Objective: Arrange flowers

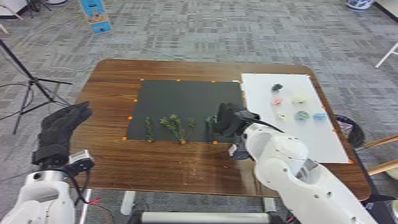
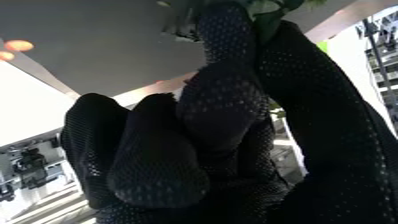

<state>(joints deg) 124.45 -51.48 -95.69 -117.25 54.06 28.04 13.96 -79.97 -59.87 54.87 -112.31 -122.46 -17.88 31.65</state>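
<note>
So the setup is a brown wooden table with rounded corners (image 1: 120, 75) on patchy grey carpet (image 1: 191, 35), with a black tripod (image 1: 33, 79) standing off to the left and a blue upright sign (image 1: 94, 15) farther back. The right hand (image 1: 233, 119), black fabric glove, is at the right side of a square black mat (image 1: 187, 92), and it's got a green leafy sprig (image 2: 268, 25) pinched between thumb and finger, leaves poking out past the tips. Left of that hand on the mat there's a bushy green branching stem (image 1: 180, 128), then a slim green stem (image 1: 149, 129) farther over. On the hand's other side is a long white mat (image 1: 306, 142) with the flower heads: a small pale yellow one (image 1: 282, 116) nearest, then teal (image 1: 302, 115) and light blue (image 1: 320, 116), plus pink (image 1: 276, 101), cream (image 1: 299, 99) and a very dark one (image 1: 277, 87) farther forward. The left hand (image 1: 62, 129), same black glove, is by the table's left edge, fingers loosely extended, well apart from the flowers.
</note>
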